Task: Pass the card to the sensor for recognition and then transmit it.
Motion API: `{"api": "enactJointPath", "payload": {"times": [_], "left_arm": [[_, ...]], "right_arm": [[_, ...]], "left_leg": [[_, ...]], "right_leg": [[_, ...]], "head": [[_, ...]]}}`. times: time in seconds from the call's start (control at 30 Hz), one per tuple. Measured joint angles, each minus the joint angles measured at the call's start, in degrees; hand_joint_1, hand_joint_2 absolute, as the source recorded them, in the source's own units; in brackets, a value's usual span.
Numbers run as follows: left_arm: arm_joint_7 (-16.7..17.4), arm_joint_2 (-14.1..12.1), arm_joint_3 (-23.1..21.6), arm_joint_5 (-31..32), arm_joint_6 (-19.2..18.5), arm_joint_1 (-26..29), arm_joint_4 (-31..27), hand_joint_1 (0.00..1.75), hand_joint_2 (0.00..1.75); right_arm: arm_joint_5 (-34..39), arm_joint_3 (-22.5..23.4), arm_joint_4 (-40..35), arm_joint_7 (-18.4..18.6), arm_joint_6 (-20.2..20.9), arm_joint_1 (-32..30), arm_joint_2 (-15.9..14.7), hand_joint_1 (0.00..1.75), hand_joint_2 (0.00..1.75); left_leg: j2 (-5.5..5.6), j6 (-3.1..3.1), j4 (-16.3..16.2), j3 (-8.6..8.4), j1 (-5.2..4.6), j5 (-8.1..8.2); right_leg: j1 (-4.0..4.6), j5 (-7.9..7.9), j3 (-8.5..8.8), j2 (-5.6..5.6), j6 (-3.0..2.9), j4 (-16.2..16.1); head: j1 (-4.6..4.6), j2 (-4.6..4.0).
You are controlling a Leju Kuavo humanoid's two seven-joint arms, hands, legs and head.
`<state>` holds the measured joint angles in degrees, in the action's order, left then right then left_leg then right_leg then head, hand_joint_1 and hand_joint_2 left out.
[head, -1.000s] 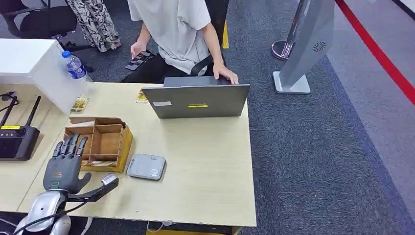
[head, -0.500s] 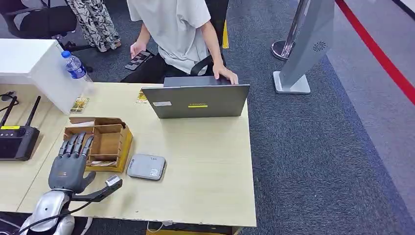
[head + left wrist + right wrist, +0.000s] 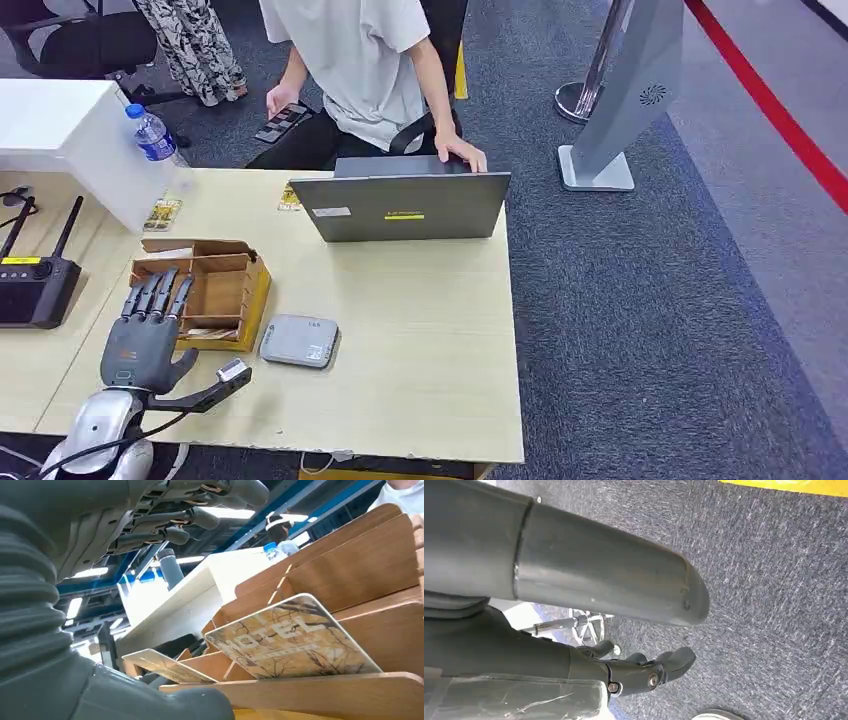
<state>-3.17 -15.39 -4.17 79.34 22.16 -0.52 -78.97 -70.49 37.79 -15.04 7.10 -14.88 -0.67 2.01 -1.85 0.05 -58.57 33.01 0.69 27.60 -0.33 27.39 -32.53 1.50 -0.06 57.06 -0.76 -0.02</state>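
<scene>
The left hand hovers over the near left part of the counter, its fingers straight, spread a little and holding nothing; their tips reach over the near edge of the wooden card box. In the left wrist view the fingers stretch out above the box's slats, clear of them. A card printed with a tan leaf pattern leans tilted in a near compartment of the box, and a second card lies in the compartment beside it. The right hand hangs low over the grey carpet with its fingers open and holding nothing.

Just beside the box, toward the counter's near edge, lies the flat grey sensor. At the far edge stands an open laptop, with a seated person behind it resting a hand on it. A black router sits at the left edge, and a water bottle stands by the white box at the far left corner.
</scene>
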Motion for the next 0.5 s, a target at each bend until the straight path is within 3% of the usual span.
{"api": "enactJointPath", "payload": {"times": [0.5], "left_arm": [[-2.5,-0.9,-0.8,-0.4,1.0,0.2,0.3,0.00,1.75]], "right_arm": [[-1.0,1.7,-0.2,-0.8,0.5,0.1,0.0,0.00,0.00]], "left_leg": [[0.00,0.00,0.0,0.00,0.00,0.00]], "right_leg": [[0.00,0.00,0.00,0.00,0.00,0.0]], "head": [[0.00,0.00]]}}
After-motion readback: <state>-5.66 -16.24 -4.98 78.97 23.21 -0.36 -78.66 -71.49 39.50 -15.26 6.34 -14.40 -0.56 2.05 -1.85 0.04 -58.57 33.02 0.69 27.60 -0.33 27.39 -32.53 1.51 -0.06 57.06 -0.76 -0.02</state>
